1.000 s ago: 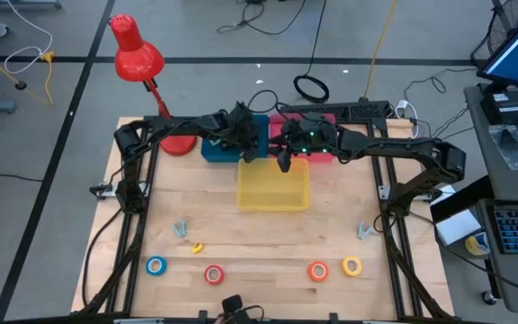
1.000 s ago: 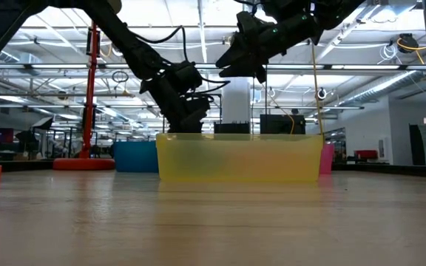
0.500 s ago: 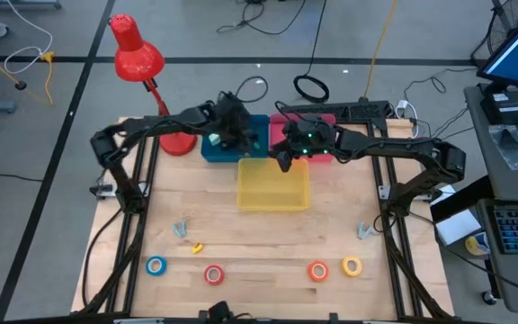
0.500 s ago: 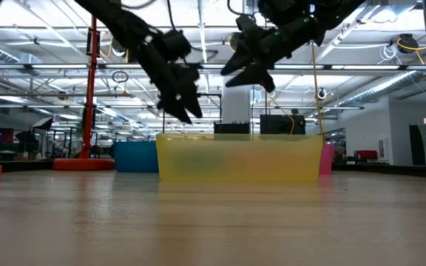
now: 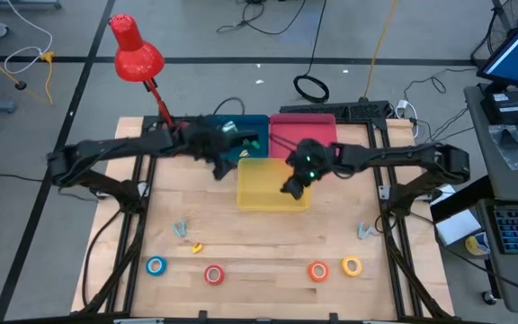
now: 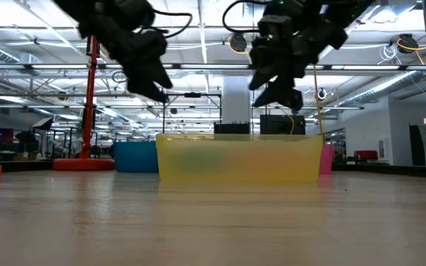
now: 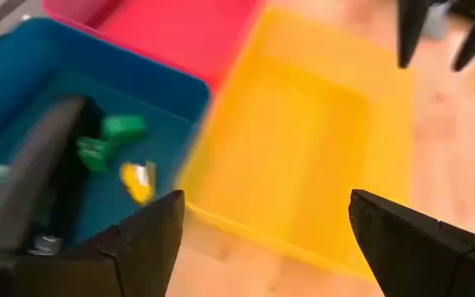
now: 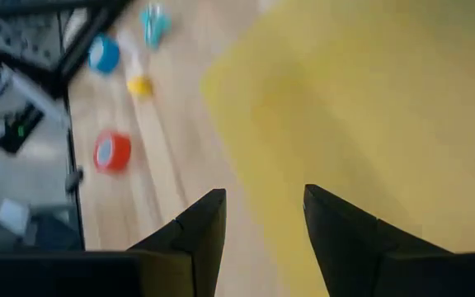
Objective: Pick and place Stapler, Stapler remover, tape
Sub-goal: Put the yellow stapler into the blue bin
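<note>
There are four tape rolls on the table: one blue tape roll (image 5: 156,265), one red tape roll (image 5: 213,274), one orange tape roll (image 5: 317,270) and one yellow tape roll (image 5: 352,266).

There are three bins: one blue bin (image 5: 252,128), one pink bin (image 5: 302,128) and one yellow bin (image 5: 261,184).

There are two little pale blue things: one pale blue thing on the left (image 5: 181,228) and one pale blue thing on the right (image 5: 364,231). There is one tiny yellow thing (image 5: 197,247).

There is one red lamp (image 5: 135,52).

There are two robot arms, so two grippers: one left gripper (image 5: 220,167) and one right gripper (image 5: 290,187).
</note>
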Action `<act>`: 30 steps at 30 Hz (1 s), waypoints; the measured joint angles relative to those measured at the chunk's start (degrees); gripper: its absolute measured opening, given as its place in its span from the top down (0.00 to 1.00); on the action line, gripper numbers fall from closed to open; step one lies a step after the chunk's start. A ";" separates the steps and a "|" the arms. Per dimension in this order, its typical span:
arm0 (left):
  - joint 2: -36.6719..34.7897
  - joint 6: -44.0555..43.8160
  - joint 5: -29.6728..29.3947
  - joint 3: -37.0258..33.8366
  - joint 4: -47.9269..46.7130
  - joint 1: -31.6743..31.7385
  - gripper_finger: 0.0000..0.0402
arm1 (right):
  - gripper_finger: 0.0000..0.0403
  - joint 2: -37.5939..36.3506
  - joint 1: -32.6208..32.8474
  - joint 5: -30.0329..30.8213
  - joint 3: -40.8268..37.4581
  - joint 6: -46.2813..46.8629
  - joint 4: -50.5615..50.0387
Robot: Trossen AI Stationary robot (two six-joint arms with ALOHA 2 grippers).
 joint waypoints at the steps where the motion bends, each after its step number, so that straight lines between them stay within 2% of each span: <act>1: -2.05 -1.67 0.04 -2.22 1.46 -1.02 0.15 | 0.61 -0.35 0.98 0.08 -0.68 0.75 0.51; 7: -14.90 -11.99 -0.02 -13.57 5.68 -8.29 0.15 | 0.61 -3.00 5.79 5.15 -3.29 5.49 2.64; 14: -24.81 -21.13 -0.12 -20.11 6.83 -19.60 0.15 | 0.61 -5.06 10.13 11.46 -3.61 5.30 2.58; 19: -25.29 -25.46 0.00 -21.04 6.06 -28.61 0.15 | 0.61 -5.09 11.99 15.15 -3.57 5.13 3.79; 23: -23.60 -29.08 0.04 -21.04 3.96 -34.39 0.15 | 0.61 -5.12 12.37 15.23 -3.57 5.12 4.00; 30: -19.19 -45.23 -0.95 -21.04 -0.33 -39.90 0.15 | 0.61 -5.12 12.54 17.59 -3.57 3.76 4.65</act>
